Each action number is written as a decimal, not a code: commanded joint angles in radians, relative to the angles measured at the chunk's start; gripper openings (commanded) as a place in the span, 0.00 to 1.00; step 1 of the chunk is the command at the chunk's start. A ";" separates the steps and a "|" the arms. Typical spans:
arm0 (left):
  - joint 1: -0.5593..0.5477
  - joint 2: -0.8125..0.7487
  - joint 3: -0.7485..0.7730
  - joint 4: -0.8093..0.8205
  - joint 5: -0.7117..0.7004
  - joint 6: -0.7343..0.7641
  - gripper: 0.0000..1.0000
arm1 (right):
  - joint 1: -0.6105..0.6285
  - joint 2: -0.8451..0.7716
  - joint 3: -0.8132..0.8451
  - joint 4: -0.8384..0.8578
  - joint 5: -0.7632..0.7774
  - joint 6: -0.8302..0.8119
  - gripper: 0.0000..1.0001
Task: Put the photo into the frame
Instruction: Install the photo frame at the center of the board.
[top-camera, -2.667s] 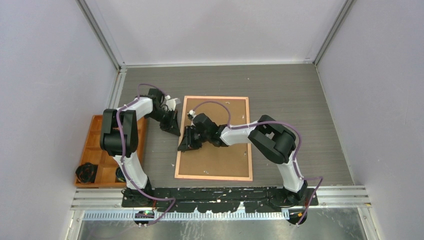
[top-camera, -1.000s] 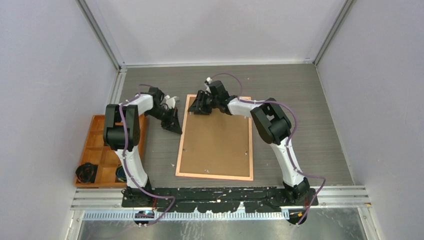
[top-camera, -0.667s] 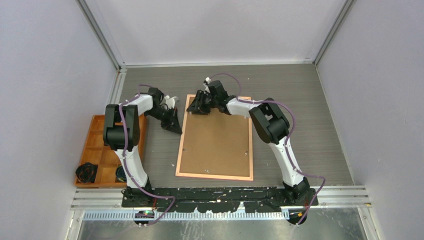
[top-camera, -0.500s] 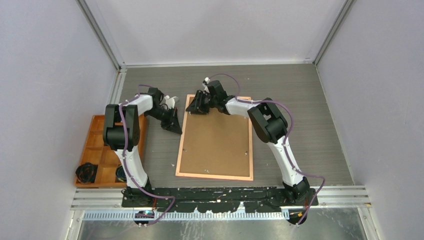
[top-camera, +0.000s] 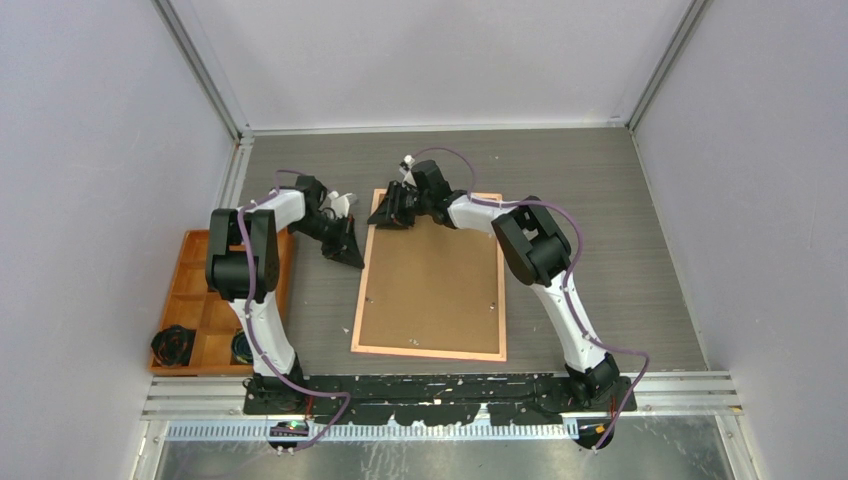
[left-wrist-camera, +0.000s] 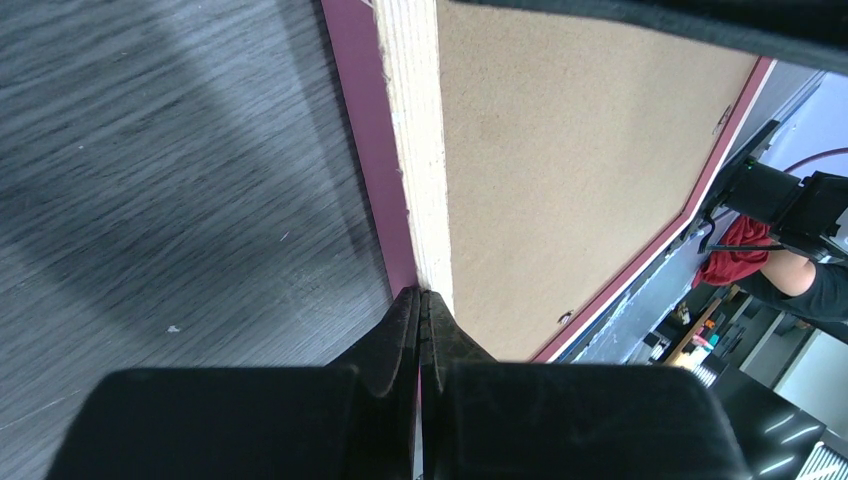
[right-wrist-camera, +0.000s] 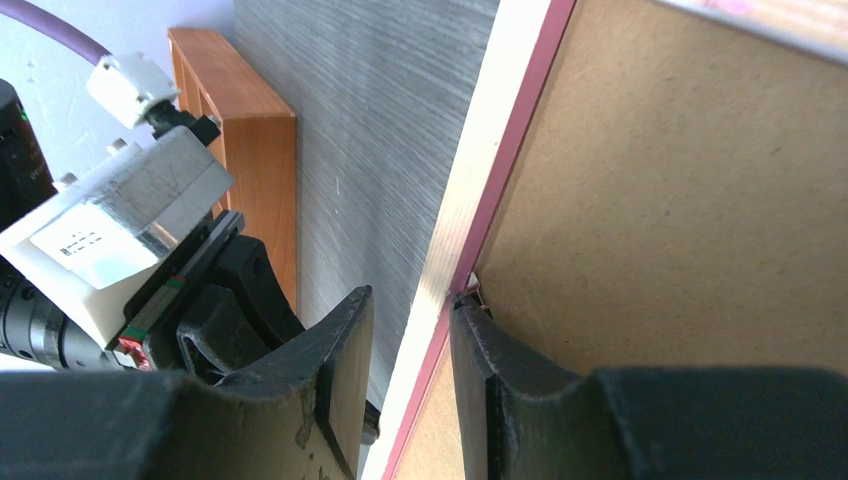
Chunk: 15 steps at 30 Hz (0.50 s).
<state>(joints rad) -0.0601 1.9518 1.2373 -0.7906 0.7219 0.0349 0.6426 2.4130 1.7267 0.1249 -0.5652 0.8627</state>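
Lying flat on the grey tabletop (top-camera: 600, 240) between the two arms, the frame (top-camera: 430, 352) is showing its back, long sides running away from the bases. The brown backing board (top-camera: 432, 285) is sitting inside the frame's border and filling it. No print is showing from any view.

The left pincer (top-camera: 355, 262) is pointing down at the frame's left long side, about halfway down from the far end. Its jaws are clenched together on nothing, and in the left wrist view the tips are touching or nearly touching the pale edge of the rail.

The right pincer (top-camera: 385, 215) is reaching across to the frame's far left corner. Its jaws are standing partly apart and straddling the left rail. The inner finger (right-wrist-camera: 490, 370) is resting against the rail's inside edge on the backing board, while the outer finger (right-wrist-camera: 335, 370) is standing just clear of the rail over bare tabletop, so nothing is being gripped.

The orange compartment tray (top-camera: 200, 236) is sitting left of the left arm, well apart from the frame
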 joint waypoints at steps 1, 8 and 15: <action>-0.010 0.002 -0.027 0.072 -0.050 0.031 0.00 | 0.005 0.003 0.033 -0.012 -0.029 -0.027 0.39; -0.011 -0.006 -0.021 0.060 -0.058 0.037 0.00 | -0.015 -0.032 0.041 -0.007 -0.018 -0.025 0.39; -0.010 -0.014 -0.030 0.060 -0.059 0.039 0.00 | -0.060 -0.052 0.048 0.030 -0.036 0.012 0.40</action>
<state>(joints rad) -0.0597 1.9457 1.2312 -0.7849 0.7208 0.0383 0.6167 2.4149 1.7317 0.1162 -0.5861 0.8642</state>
